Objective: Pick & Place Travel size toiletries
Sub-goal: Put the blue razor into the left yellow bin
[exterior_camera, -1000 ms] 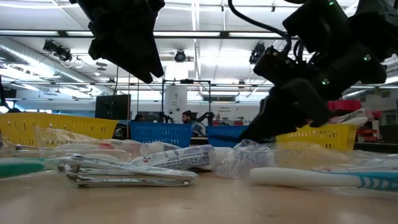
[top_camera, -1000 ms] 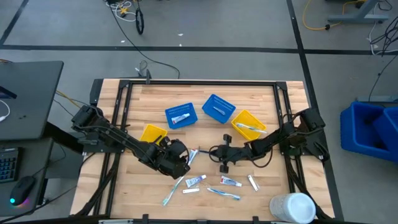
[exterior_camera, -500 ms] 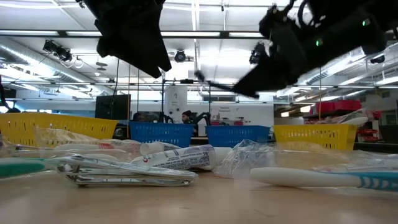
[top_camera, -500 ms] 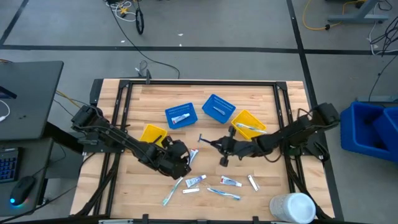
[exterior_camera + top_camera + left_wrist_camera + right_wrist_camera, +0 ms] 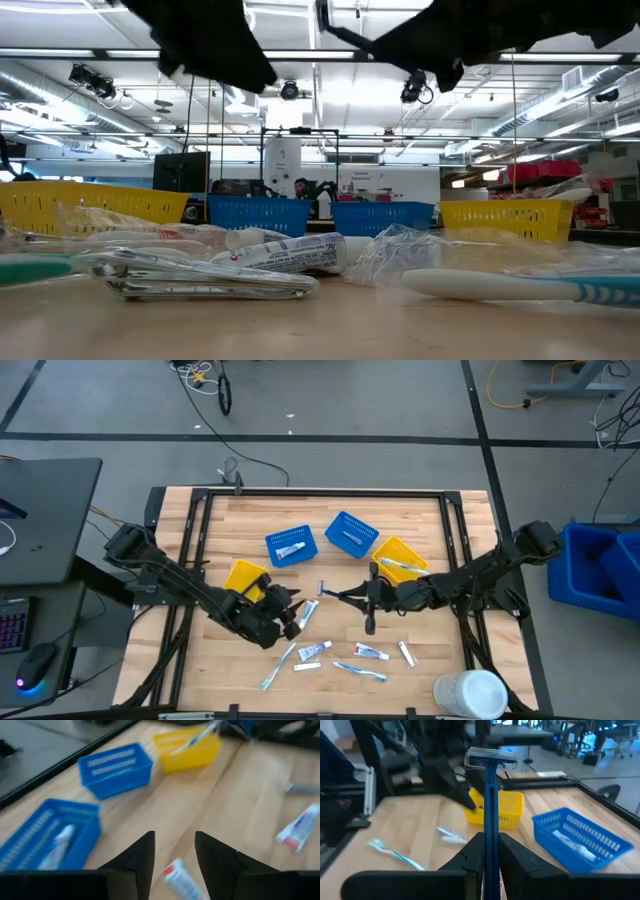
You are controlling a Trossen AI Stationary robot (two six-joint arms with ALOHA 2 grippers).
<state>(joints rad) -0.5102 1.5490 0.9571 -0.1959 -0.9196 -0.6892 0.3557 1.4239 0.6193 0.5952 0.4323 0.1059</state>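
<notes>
My right gripper (image 5: 352, 597) is over the table's middle, shut on a dark blue razor (image 5: 491, 795) whose head (image 5: 321, 588) points toward the table's left. My left gripper (image 5: 283, 616) hovers open beside it, above a white tube with red and blue marks (image 5: 176, 876) that lies flat on the wood. More tubes (image 5: 311, 650) (image 5: 371, 652) and slim toothbrushes (image 5: 277, 666) (image 5: 360, 670) lie flat near the table's near edge. In the low view both arms are dark shapes overhead, the razor (image 5: 338, 33) among them. My right gripper pinches the razor's blue handle (image 5: 492, 831) between its two fingers (image 5: 474, 851). The fingers reach level toward the table's left. The handle runs along them and sticks out ahead, with the head (image 5: 491, 756) at the far end. The razor is lifted clear of the table.
Two blue mesh baskets (image 5: 290, 545) (image 5: 351, 534) sit toward the far side, one holding a tube. A yellow basket (image 5: 398, 560) holds a toothbrush; another yellow basket (image 5: 246, 574) is by my left arm. A large white cylinder (image 5: 470, 693) stands at the near right corner.
My right gripper, down at the table a second ago, has risen well clear with the razor in its fingers, the razor's head reaching toward the table's left. My left gripper has risen a little. The tubes and toothbrushes have stayed where they were.
</notes>
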